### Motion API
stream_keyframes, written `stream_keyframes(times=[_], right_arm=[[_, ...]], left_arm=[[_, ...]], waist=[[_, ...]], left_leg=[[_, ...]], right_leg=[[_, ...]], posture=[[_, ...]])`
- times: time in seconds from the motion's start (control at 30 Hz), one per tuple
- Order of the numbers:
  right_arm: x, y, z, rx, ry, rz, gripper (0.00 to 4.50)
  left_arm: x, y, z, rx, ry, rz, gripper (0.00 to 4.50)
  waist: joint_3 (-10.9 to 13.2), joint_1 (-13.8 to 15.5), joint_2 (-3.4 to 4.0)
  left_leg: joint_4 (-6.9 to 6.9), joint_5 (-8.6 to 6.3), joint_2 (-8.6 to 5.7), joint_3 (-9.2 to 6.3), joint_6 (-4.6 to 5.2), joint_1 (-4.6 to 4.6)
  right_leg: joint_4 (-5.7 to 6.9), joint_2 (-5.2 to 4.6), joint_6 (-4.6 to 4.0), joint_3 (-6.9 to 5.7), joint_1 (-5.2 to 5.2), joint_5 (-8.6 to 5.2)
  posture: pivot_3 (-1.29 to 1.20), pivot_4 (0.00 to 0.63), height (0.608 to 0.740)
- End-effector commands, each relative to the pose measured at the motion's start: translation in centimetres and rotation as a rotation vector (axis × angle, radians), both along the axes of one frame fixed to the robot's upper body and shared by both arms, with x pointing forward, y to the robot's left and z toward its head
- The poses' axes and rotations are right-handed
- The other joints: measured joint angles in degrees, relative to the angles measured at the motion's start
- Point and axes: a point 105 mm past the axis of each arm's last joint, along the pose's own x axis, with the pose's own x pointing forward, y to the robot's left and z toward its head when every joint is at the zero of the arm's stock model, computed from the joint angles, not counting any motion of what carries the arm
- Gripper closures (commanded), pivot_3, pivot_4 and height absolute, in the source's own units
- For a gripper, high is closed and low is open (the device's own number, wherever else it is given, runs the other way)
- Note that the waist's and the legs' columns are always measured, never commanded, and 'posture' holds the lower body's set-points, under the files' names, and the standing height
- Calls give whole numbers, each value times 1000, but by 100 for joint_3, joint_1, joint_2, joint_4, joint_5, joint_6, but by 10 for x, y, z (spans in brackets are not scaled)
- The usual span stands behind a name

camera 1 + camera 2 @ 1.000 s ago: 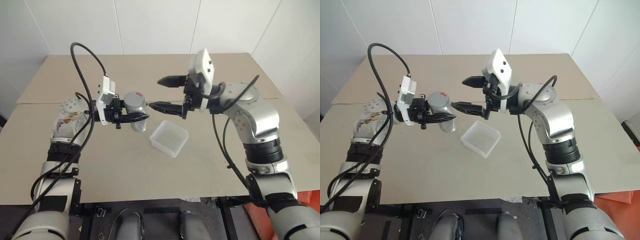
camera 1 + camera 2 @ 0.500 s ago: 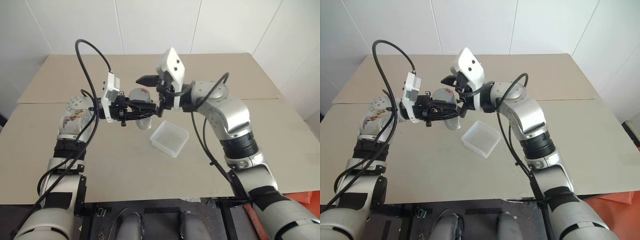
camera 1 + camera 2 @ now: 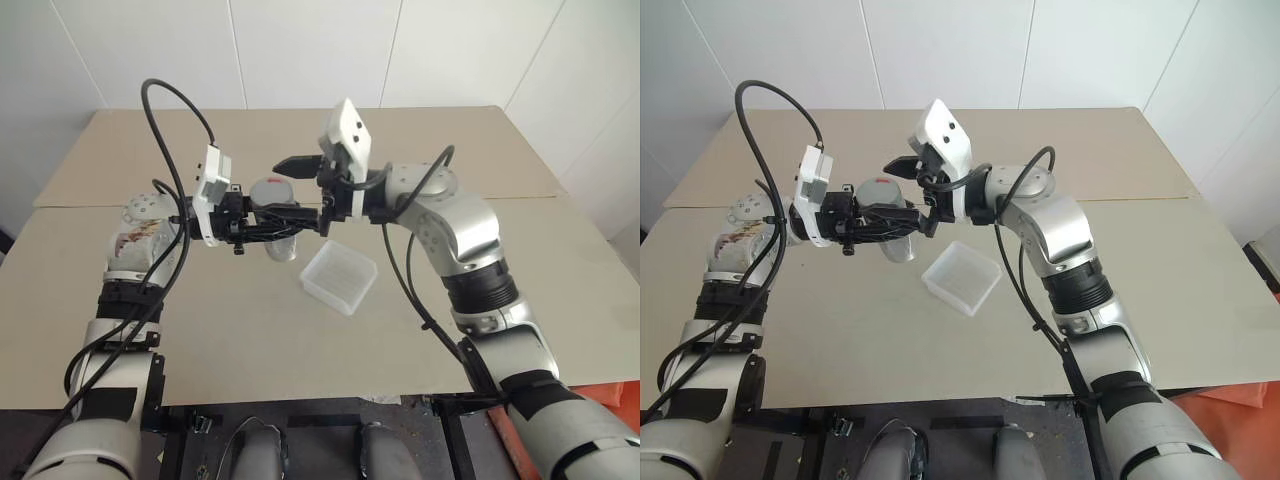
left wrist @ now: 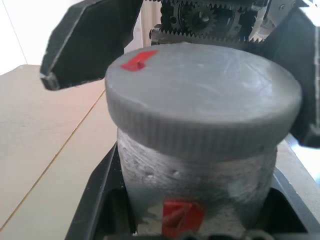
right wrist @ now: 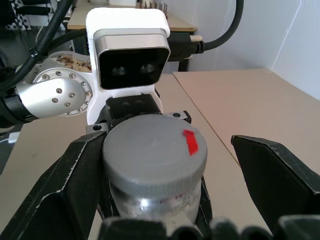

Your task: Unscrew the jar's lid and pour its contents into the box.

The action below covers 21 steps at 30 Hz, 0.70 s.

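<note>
Left claw (image 3: 285,224) squeezes the light, stiff jar (image 3: 272,212); wide-apart right claw (image 3: 308,190) should pinch the lid's (image 5: 155,150) ridged rim.

Beige table (image 3: 250,330): box (image 3: 338,277) rests near centre, upright, open side up.

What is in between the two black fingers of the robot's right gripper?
The round grey screw lid of the small clear plastic jar sits between the open right gripper's fingers, as the right wrist view shows. The left gripper holds the jar.

Bare lab: white walls, beige table (image 3: 300,330)
</note>
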Motion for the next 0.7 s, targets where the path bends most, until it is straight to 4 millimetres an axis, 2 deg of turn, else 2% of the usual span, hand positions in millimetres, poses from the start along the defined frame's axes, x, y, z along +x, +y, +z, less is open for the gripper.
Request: stream_keyframes(times=[0.03, 0.4, 0.53, 0.7], right_arm=[[12, -35, 19, 71, -56, -106, 41], [7, -61, 4, 52, -35, -141, 41], [-1, -62, 2, 35, -44, -116, 41], [-17, -53, 15, 41, -71, -46, 41]], left_arm=[[-10, 4, 9, -8, -41, -42, 2535], [-11, 10, 9, -2, -32, -37, 2535], [-8, 9, 8, 0, -32, -29, 2535], [-1, 2, 4, 0, -33, -20, 2535]], waist=[[0, 1, 0], [0, -7, 0], [0, -3, 0], [0, 19, 0]], left_leg=[[0, 0, 0, 0, 0, 0], [0, 0, 1, 2, 0, 1], [-1, 0, 0, 2, 0, 1], [1, 0, 0, 1, 0, 0]], right_leg=[[0, 0, 0, 0, 0, 0], [-1, 0, 0, 1, 0, 0], [-1, 0, 0, 2, -1, 0], [-2, 0, 0, 1, 2, 0]], posture=[[0, 150, 740], [0, 150, 740], [0, 150, 740], [0, 150, 740]])
